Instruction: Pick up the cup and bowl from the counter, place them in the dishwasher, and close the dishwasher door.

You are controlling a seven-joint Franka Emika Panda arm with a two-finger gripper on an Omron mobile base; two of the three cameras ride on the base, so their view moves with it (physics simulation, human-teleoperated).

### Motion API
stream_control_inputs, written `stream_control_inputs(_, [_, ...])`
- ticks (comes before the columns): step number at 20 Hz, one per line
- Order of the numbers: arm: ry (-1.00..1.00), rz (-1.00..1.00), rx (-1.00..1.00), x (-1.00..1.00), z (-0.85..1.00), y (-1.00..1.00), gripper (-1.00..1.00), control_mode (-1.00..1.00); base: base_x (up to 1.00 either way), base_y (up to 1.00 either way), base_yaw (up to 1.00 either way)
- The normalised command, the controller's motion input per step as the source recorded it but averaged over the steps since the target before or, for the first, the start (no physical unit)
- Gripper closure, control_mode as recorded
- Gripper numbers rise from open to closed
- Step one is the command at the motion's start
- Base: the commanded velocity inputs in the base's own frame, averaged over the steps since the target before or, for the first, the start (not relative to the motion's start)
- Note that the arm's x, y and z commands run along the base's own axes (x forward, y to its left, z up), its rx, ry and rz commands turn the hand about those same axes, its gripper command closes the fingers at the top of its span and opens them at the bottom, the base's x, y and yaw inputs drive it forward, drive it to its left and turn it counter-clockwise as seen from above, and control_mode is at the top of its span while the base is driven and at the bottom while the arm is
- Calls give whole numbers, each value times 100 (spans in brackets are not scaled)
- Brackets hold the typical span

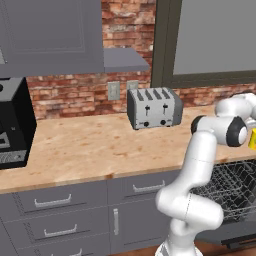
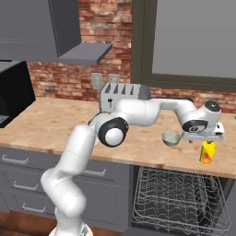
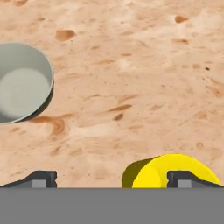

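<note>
The yellow cup (image 2: 207,153) stands upright on the counter (image 2: 55,124) near its front edge, above the dishwasher (image 2: 180,198). A grey bowl (image 2: 171,138) sits just left of it. My gripper (image 2: 203,138) hangs open right over the cup, pointing down, with nothing between its fingers. In the hand view the cup (image 3: 168,173) lies at the bottom beside the right fingertip (image 3: 186,179), a little off the gripper's (image 3: 111,180) middle, and the bowl (image 3: 22,83) is at the left edge. The dishwasher is open with its wire rack (image 1: 232,187) pulled out over the lowered dishwasher door (image 1: 239,235).
A silver toaster (image 1: 154,107) stands at the back of the counter by the brick wall. A black appliance (image 1: 12,125) sits at the far left. Grey drawers (image 1: 55,202) with silver handles run under the counter left of the dishwasher.
</note>
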Motion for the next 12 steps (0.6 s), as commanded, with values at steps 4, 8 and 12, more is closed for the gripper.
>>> stream_control_inputs(4, [0,0,-6,13,-30,-14,-100,-100,0,0,0])
stream_control_inputs(8, [0,0,-5,18,-16,-24,-100,-100,0,0,0])
stream_control_inputs(12, [0,0,-2,20,-19,-19,-100,-100,0,0,0])
